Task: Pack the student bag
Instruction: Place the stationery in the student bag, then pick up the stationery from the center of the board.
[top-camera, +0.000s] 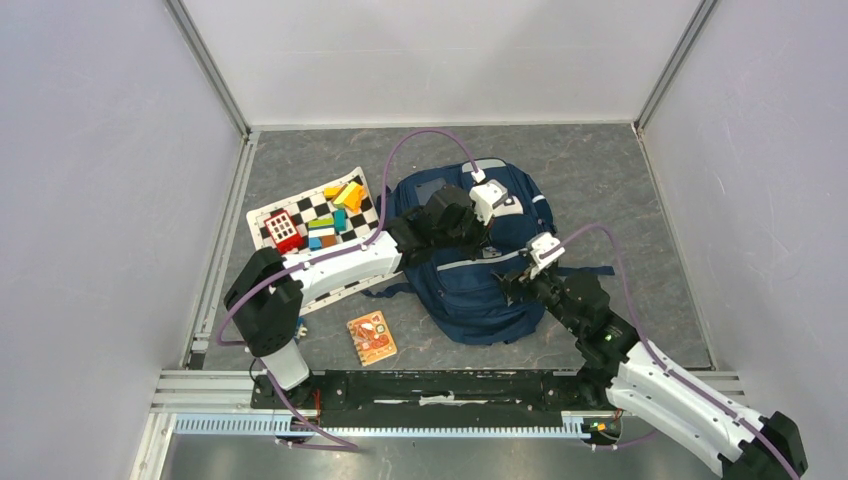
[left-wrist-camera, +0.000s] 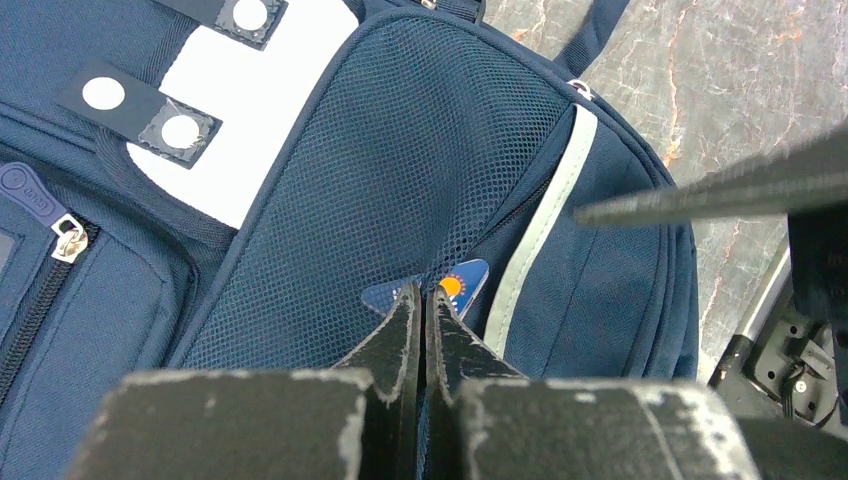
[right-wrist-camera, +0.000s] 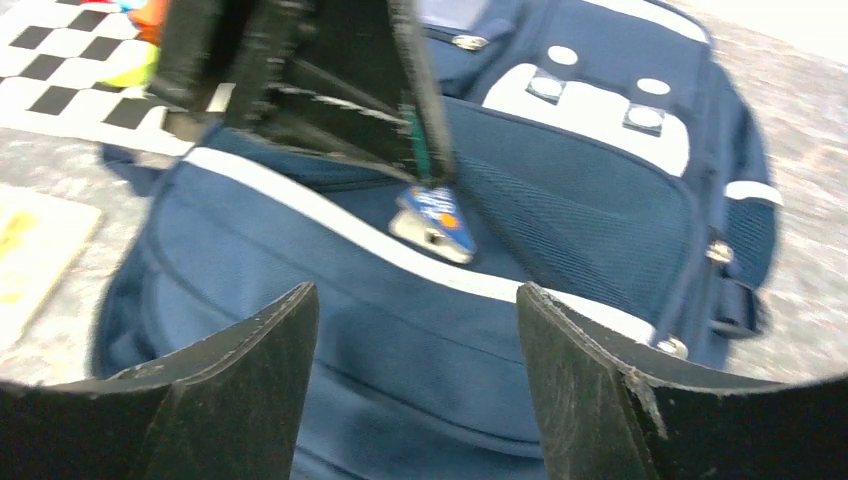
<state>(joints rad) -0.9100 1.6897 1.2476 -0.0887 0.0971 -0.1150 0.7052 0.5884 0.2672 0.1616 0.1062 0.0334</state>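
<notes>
The student bag (top-camera: 480, 275), navy with grey stripes and a white patch (left-wrist-camera: 270, 110), lies flat on the table's middle. My left gripper (left-wrist-camera: 425, 292) reaches over it and is shut on a small blue card (left-wrist-camera: 462, 284) with an orange sun. The card is partly tucked under the edge of the bag's mesh pocket (left-wrist-camera: 400, 170), beside a grey stripe (left-wrist-camera: 540, 210). My right gripper (right-wrist-camera: 415, 300) hovers open just above the bag's lower front with nothing between its fingers. From the right wrist view the same card (right-wrist-camera: 437, 218) hangs below the left fingers (right-wrist-camera: 410, 120).
A checkered mat (top-camera: 290, 210) with several coloured blocks (top-camera: 335, 205) and a red grid piece (top-camera: 283, 230) lies left of the bag. An orange picture card (top-camera: 372, 337) lies near the front, left of the bag. Grey walls enclose the table on three sides.
</notes>
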